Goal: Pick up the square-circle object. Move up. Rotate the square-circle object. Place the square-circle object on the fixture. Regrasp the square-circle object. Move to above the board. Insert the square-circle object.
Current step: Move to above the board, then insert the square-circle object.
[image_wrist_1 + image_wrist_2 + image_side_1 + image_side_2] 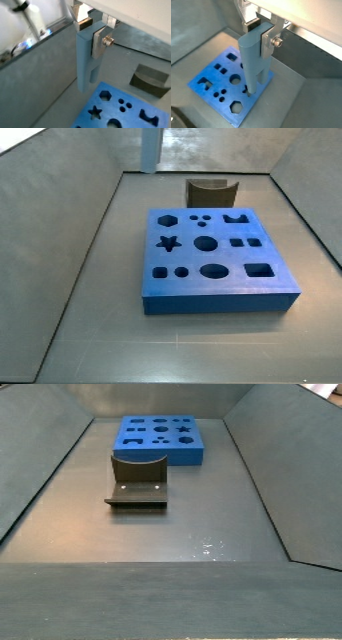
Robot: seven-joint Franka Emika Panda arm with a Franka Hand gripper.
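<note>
My gripper (89, 32) (260, 34) is shut on the top end of the square-circle object (85, 60) (252, 60), a long pale blue-grey peg hanging straight down between the silver fingers (99, 42) (269, 42). The peg's lower tip hovers over the edge of the blue board (117, 107) (218, 80) near its small round holes, without touching it. In both side views the board (214, 293) (187, 449) lies flat on the floor beside the dark notched fixture (210, 193) (138, 479) (150, 80), whose notch holds nothing. The gripper itself is outside both side views.
Grey sloping walls (67, 218) (267, 474) enclose the floor on all sides. A wall edge (47, 37) runs close beside the hanging peg. A white and black object (33, 17) stands beyond that wall.
</note>
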